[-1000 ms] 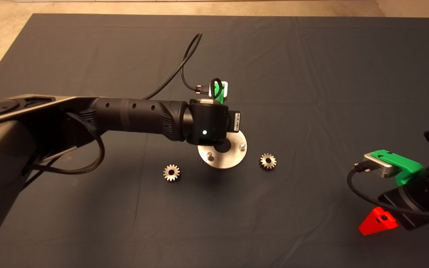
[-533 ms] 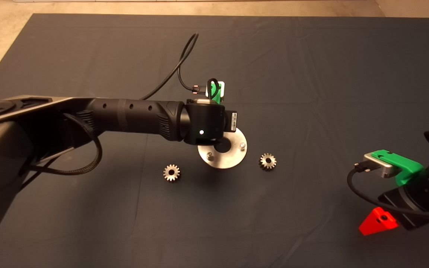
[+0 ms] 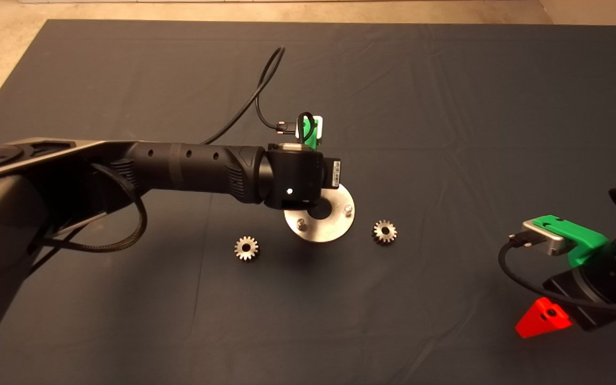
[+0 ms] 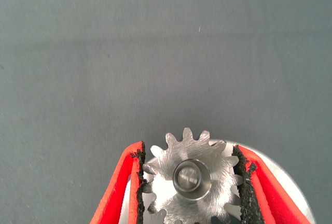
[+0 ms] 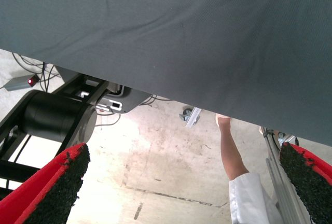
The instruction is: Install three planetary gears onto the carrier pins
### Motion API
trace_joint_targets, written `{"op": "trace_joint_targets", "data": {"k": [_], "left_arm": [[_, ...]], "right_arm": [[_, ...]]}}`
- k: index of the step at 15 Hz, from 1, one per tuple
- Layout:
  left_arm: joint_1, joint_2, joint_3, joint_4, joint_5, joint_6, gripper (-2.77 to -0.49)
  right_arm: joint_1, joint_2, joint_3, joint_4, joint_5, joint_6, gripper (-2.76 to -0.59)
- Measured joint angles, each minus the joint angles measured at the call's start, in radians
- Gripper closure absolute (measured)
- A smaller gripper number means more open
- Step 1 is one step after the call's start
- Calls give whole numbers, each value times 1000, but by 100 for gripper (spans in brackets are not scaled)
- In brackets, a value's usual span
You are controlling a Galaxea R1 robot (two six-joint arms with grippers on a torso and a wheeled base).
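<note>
Left arm point(image 3: 195, 168) shifted slightly left | left fingers point(image 4: 138, 182) gripping gear point(image 4: 191, 182) on pin point(image 4: 191, 178)

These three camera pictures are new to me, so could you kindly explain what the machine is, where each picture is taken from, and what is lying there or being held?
It is a two-armed robot at a table with a dark mat. The head view looks down from above. The left arm reaches over a shiny metal disc with short upright pins. Two small loose gears lie on the mat, one on either side of the disc. The left wrist view sits on that arm: the left gripper clamps a third gear over the disc. The right gripper waits open at the mat's lower right edge; its wrist view shows the floor and a person's leg.
</note>
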Motion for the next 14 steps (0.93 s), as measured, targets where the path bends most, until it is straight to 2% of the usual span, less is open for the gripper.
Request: {"op": "trace_joint_targets", "data": {"k": [12,14], "left_arm": [[6,0,1,7,0,0,-96],[6,0,3,8,0,0,-103]], "right_arm": [[0,-1,0,0,0,0,-273],[0,-1,0,0,0,0,-273]]}}
